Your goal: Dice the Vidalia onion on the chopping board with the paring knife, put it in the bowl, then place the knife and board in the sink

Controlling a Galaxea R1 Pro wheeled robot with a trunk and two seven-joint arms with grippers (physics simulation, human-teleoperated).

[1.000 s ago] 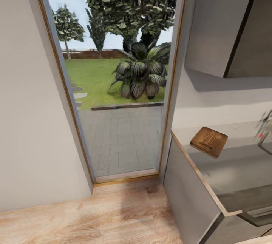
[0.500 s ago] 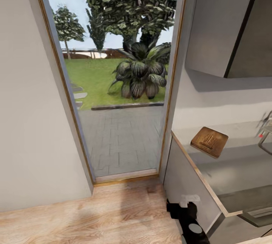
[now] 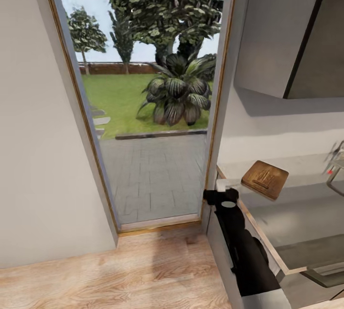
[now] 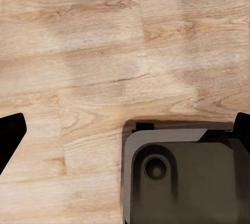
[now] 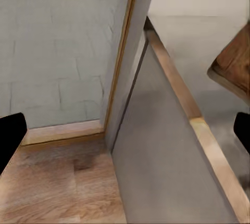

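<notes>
A: What does the head view take in?

B: A tall glass door (image 3: 148,108) with a wooden frame, looking out on paving, a lawn, a broad-leaved plant (image 3: 179,91) and trees. To its right stands the grey bench (image 3: 291,213) over its grey cabinet front, with a wall cabinet (image 3: 286,27) above.

A: Where is the chopping board?

B: The chopping board (image 3: 264,179) lies flat on the bench near the back wall, close to the bench's door-side end. In the right wrist view 1 brown corner of it (image 5: 234,67) shows past the bench's wooden edge strip.

A: And the sink?

B: At the far right edge of the head view, the chrome tap (image 3: 336,158) with its red knob is just visible; the basin itself is cut off.

A: The right hand?

B: The right hand (image 3: 220,195) is raised beside the bench's end, level with its top edge, its black arm running down to the lower edge of the view. In its wrist view the 2 dark fingertips (image 5: 10,138) sit wide apart at the frame's sides, so it is released and grasps nothing.

A: The left hand?

B: In the left wrist view the fingertips (image 4: 9,135) are likewise spread wide, released, pointing down at the light wood floor (image 4: 94,52) above the robot's grey base (image 4: 177,177).
</notes>
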